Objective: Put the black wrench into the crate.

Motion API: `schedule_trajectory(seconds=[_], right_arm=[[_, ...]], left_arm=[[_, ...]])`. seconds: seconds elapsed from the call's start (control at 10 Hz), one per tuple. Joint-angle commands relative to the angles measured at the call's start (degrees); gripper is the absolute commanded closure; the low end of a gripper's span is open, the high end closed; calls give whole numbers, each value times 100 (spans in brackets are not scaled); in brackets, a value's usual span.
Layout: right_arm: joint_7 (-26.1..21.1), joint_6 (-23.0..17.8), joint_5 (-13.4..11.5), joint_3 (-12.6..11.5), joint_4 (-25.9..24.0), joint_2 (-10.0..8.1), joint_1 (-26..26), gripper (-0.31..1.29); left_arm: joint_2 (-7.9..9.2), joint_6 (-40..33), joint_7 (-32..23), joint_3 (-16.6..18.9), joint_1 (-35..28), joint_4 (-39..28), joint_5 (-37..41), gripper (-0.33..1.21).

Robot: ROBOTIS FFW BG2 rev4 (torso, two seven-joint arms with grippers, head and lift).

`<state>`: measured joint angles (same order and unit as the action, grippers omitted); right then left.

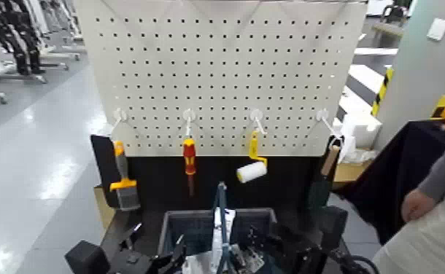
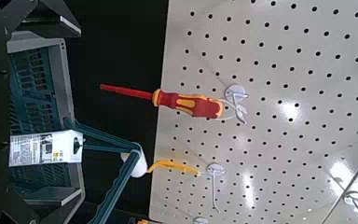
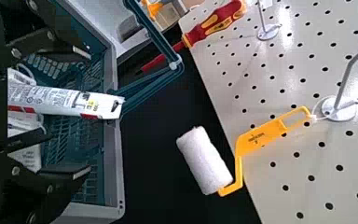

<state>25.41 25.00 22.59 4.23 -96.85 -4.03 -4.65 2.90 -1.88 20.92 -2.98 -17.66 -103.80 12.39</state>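
Note:
The blue-grey crate stands low in the head view under the pegboard, its upright carrying handle rising from the middle. My right gripper hovers over the crate with its black fingers spread wide and nothing between them. Beneath it lies a white labelled tube. The black wrench does not show in any view; I cannot pick it out among the things in the crate. My left gripper rests at the crate's left side, open and empty.
On the white pegboard hang a flat brush, a red-and-yellow screwdriver, a yellow-handled paint roller and a dark tool. A person's hand is at the right, by a black-draped table.

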Motion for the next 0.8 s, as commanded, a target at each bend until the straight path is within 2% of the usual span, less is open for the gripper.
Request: schedule_trajectory(seconds=[0.1, 0.4, 0.5, 0.6, 0.8], right_arm=[[-1, -57, 27, -10, -36, -10, -19, 13], [-27, -215, 70, -19, -89, -10, -63, 13], [-71, -470, 35, -1, -115, -19, -115, 13], [-220, -848, -88, 43, -212, -36, -221, 13], [-528, -1797, -747, 131, -511, -36, -616, 13]], left_arm=[[0, 3, 0, -1, 0, 0, 0, 11], [9, 3, 0, -10, 0, -9, 0, 11], [9, 3, 0, -10, 0, 0, 0, 11], [0, 3, 0, 8, -9, 0, 0, 11], [9, 3, 0, 16, -9, -9, 0, 11]])
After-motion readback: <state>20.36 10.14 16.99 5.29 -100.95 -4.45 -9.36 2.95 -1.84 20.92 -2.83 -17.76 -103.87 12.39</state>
